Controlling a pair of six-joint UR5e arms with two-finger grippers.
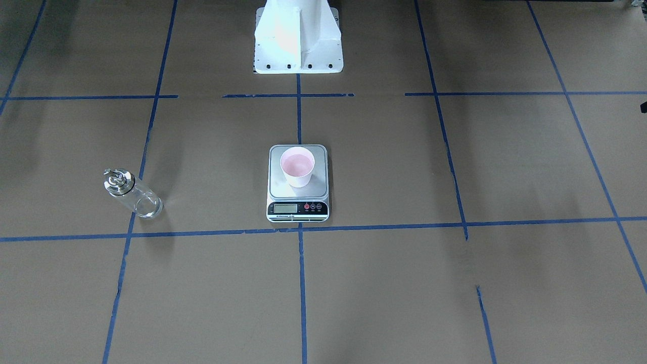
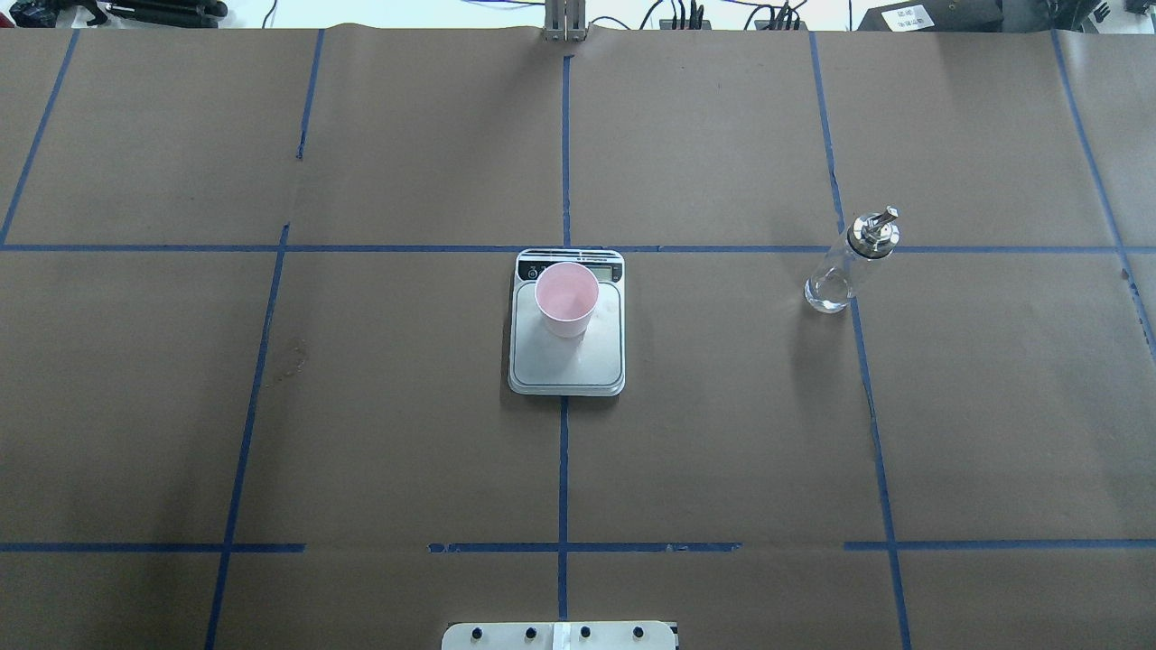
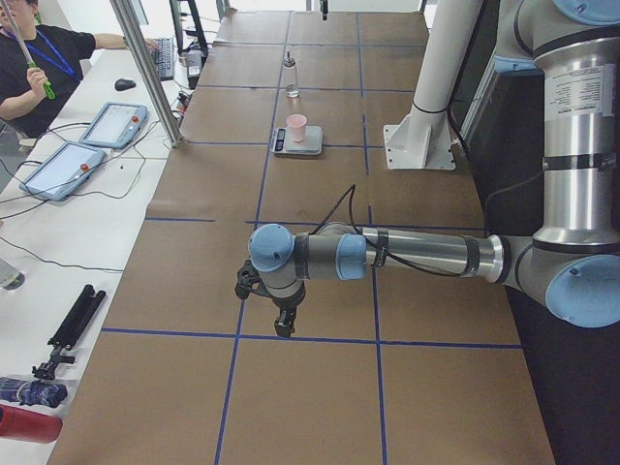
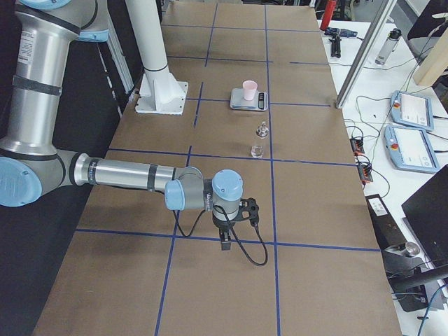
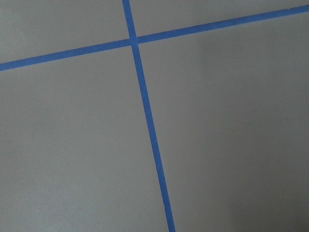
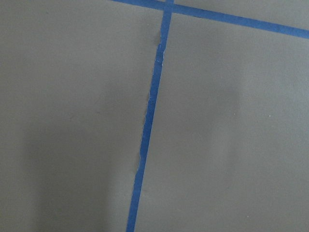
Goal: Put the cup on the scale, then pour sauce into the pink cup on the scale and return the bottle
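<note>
Scale (image 2: 569, 361) sits mid-worktop (image 2: 406, 433) on the centre line of blue tape (image 2: 564, 469). Its display end is turned to the edge away from the robot. Platform bare steel, black strip with the LCD and red buttons legible in the front-facing view.

Cup (image 2: 566, 298) stands upright on the scale's platform, fully inside its edges, base a little toward the display end. Pink inside shows; contents cannot be judged.

Bottle (image 2: 844, 266) stands upright on the worktop toward the robot's right end. It is well apart from the scale, its base touching a tape line, and it is about level with the scale's display end. Glass clear, silver cap and spout on top; fill level cannot be made out.

Left gripper (image 3: 283, 327) hangs over the worktop near the left end, fingers pointing down just above a tape line, far from scale and bottle. It is seen only from the side, so I cannot tell how far the fingers are open or whether they hold anything. The left wrist view gives brown paper and a tape crossing.

Right gripper (image 4: 225, 243) is near the right end, fingers down over a tape line, with the bottle between it and the scale. Again side view only; finger opening cannot be told. The right wrist view gives paper and tape.

White pedestal (image 1: 298, 45) stands at the robot-side edge behind the scale. A person (image 3: 39, 68) sits at a side table with tablets (image 3: 114, 124).
</note>
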